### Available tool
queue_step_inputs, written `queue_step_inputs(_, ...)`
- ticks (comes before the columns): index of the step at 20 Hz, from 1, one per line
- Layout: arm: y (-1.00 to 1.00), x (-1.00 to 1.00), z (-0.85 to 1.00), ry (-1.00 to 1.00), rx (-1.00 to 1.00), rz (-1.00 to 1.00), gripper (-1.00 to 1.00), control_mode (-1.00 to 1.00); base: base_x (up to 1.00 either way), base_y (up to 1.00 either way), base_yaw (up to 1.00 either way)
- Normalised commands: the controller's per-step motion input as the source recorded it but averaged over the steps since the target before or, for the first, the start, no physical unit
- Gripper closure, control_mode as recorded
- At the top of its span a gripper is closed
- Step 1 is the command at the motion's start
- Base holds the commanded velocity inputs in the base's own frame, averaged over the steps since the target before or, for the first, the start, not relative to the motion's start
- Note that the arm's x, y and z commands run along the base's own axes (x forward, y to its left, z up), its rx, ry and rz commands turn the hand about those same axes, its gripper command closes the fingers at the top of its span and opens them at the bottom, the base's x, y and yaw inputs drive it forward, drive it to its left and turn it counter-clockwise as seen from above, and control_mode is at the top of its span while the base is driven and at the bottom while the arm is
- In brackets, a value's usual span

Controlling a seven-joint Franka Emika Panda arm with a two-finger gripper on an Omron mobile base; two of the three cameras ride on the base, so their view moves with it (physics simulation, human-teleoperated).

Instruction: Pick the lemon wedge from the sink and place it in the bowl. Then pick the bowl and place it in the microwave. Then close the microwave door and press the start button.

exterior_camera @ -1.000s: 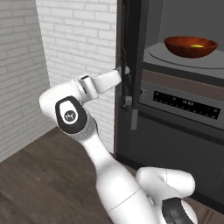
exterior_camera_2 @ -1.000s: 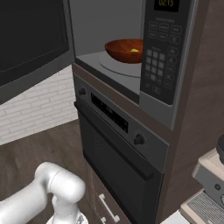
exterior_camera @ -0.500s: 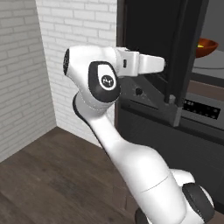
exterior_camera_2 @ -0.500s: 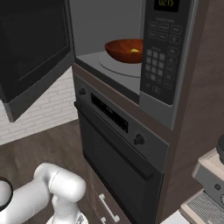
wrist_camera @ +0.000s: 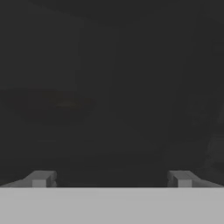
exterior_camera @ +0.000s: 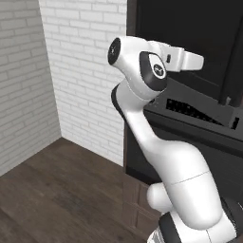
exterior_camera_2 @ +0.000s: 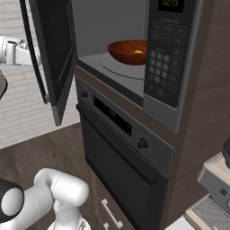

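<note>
You see door (exterior_camera_2: 51, 58) half-shut — oven (exterior_camera_2: 121, 157) below | bowl (exterior_camera_2: 130, 51) inside, wedge (exterior_camera_2: 139, 52) in it | fingers (wrist_camera: 41, 178) apart — against door glass

A dark oven (exterior_camera_2: 121, 148) sits built into the cabinet, with a display strip (exterior_camera_2: 112, 122) across its top panel and a round knob (exterior_camera_2: 143, 143) at the strip's right end. A white brick wall (exterior_camera: 76, 71) meets a dark wood floor (exterior_camera: 52, 199). At the right edge stands a grey coffee machine (exterior_camera_2: 215, 188).
</note>
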Motion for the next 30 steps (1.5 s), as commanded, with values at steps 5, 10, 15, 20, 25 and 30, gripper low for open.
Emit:
queue_step_inputs(5,-0.6,0.69,-0.06,-0.01,0.02,0.11,-1.0,-1.0,0.0,0.0,0.0)
queue_step_inputs(10,-0.51,0.3,0.0,-0.02,0.05,0.09,-1.0,-1.0,0.0,0.0,0.0)
queue_step_inputs(15,-0.47,0.44,0.0,0.0,0.03,0.14,-1.0,-1.0,0.0,0.0,0.0)
queue_step_inputs(20,-0.49,0.47,-0.03,0.0,0.0,0.15,-1.0,-1.0,0.0,0.0,0.0)
queue_step_inputs(25,-0.5,0.47,-0.07,0.0,0.0,0.12,-1.0,-1.0,0.0,0.0,0.0)
queue_step_inputs(30,-0.1,0.09,-0.08,-0.02,0.0,0.06,-1.0,-1.0,0.0,0.0,0.0)
